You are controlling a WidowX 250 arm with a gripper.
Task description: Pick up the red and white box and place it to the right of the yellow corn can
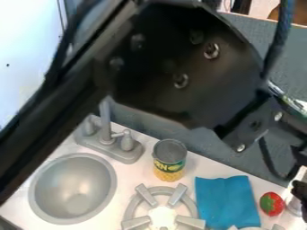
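**Black gripper at the right edge, by a silvery object and a red toy**

The gripper (301,191) is at the right edge of the camera view, partly cut off, over the far right end of the counter (207,169). Whether it is wide, narrow or holding something cannot be told from here. Close beneath it, also at the edge, is a silvery object (294,206); whether the two touch is unclear.

Just left of the silvery object, on the counter, lies a small round red toy (271,204) with a green patch on it. The black arm (180,67) crosses the upper part of the view from the left toward the right, its bolts and a dark cable (278,42) visible.

Left of the red toy, a blue cloth (225,202) is spread out, its surface slightly creased. At the bottom edge, by the cloth's lower end, part of a second gray burner (247,228) shows. On the cloth's other side is a gray burner (146,195) with thick prongs around a ring.

Above that burner, a can (169,157) stands upright, with a gray top and a green and yellow label picturing corn. Farther left is a gray faucet (106,130) with a knob on each side, and below it the round gray sink (72,188). A dark gray panel (252,33) rises behind the counter.
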